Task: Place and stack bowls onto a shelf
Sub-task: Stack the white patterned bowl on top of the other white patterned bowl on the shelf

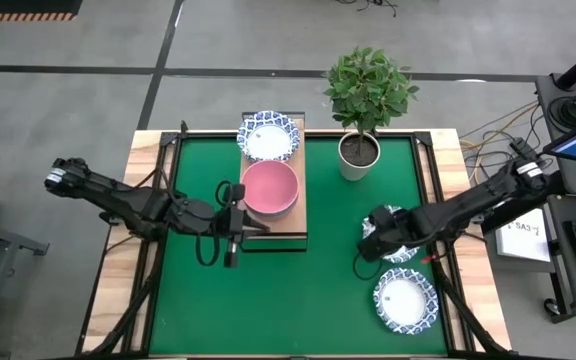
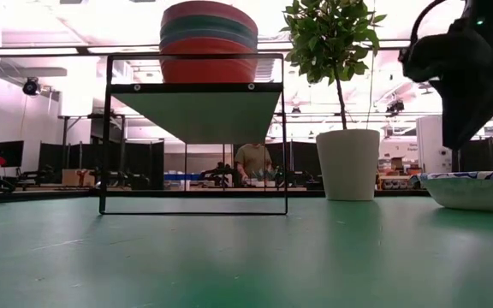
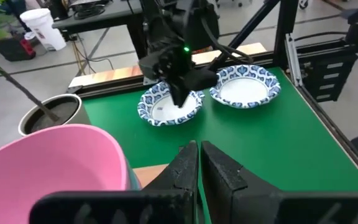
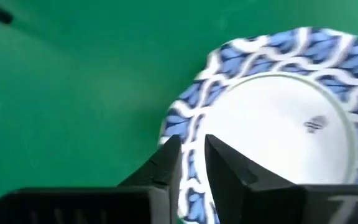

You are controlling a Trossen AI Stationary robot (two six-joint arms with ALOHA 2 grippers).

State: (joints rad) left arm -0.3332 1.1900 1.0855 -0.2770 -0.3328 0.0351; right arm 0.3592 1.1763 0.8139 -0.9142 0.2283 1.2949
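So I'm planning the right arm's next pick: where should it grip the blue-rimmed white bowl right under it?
Grip the blue-rimmed white bowl by its rim, from above, one finger inside and one outside. It sits upright and shallow on the green mat, so only the thin raised lip offers purchase. The right gripper, nearly closed, already hovers over the near edge.

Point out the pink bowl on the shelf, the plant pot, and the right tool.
pink bowl (image 1: 269, 188), high view, inside of the bowl.
plant pot (image 2: 347, 164), low view, white side wall.
right tool (image 1: 368, 246), high view, between its fingertips.
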